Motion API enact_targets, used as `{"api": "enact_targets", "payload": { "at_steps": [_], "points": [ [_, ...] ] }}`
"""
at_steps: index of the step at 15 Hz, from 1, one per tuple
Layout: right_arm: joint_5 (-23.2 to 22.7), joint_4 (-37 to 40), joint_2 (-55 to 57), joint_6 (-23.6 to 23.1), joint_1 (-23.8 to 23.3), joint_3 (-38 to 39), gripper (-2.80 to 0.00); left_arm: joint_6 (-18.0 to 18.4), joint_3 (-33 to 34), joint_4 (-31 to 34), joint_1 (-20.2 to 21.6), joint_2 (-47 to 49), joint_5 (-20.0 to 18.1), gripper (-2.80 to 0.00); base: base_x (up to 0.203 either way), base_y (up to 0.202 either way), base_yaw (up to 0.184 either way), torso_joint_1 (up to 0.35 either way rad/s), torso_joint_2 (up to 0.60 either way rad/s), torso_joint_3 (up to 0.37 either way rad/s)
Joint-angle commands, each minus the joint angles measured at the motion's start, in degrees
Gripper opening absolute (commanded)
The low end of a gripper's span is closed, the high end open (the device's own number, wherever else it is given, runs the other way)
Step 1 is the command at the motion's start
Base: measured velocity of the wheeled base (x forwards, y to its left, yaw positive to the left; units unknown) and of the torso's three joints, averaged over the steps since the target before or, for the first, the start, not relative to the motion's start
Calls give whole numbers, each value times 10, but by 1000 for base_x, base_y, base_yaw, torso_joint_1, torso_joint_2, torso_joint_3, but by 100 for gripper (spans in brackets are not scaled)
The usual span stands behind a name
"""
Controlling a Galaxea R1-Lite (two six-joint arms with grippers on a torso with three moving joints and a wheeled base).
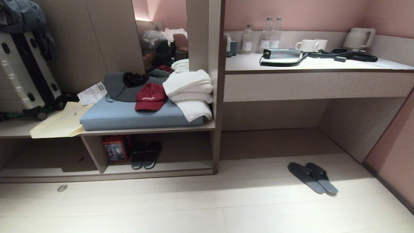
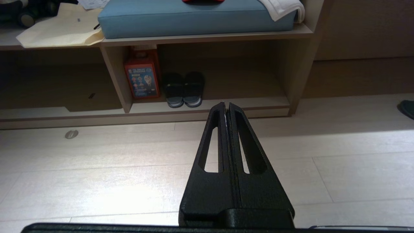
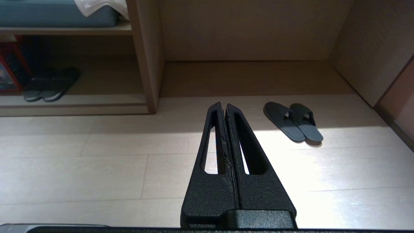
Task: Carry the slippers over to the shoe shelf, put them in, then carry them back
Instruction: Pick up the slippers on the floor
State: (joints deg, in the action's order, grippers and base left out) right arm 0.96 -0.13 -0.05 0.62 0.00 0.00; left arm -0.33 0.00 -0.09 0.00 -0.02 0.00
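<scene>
You are at the pickup step: both the left tool [image 2: 225,105] and right tool [image 3: 221,105] are clenched empty, the slippers [image 1: 312,177] lie on the floor at four o'clock, well apart from the shoe shelf [image 1: 161,168], so first open the right tool and reach down.

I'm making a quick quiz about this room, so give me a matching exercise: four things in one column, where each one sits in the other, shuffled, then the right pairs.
Things:
1. grey slippers
2. red cap
3. mugs
4. red box

Places:
A. on the desk top beside the kettle
B. on the blue cushion
C. on the bare floor before the recess under the desk
D. in the shoe shelf, beside the darker slippers

Pairs: 1-C, 2-B, 3-A, 4-D
</scene>
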Motion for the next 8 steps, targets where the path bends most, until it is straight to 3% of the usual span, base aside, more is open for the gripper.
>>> {"api": "enact_targets", "payload": {
  "at_steps": [1,8],
  "points": [
    [0,0,0,0,0,0,-280,0,0,0,0,0,0,-280,195,0,0,2,2,1],
    [0,0,0,-1,0,0,-280,-1,0,0,0,0,0,-280,196,0,0,3,4,1]
  ]
}}
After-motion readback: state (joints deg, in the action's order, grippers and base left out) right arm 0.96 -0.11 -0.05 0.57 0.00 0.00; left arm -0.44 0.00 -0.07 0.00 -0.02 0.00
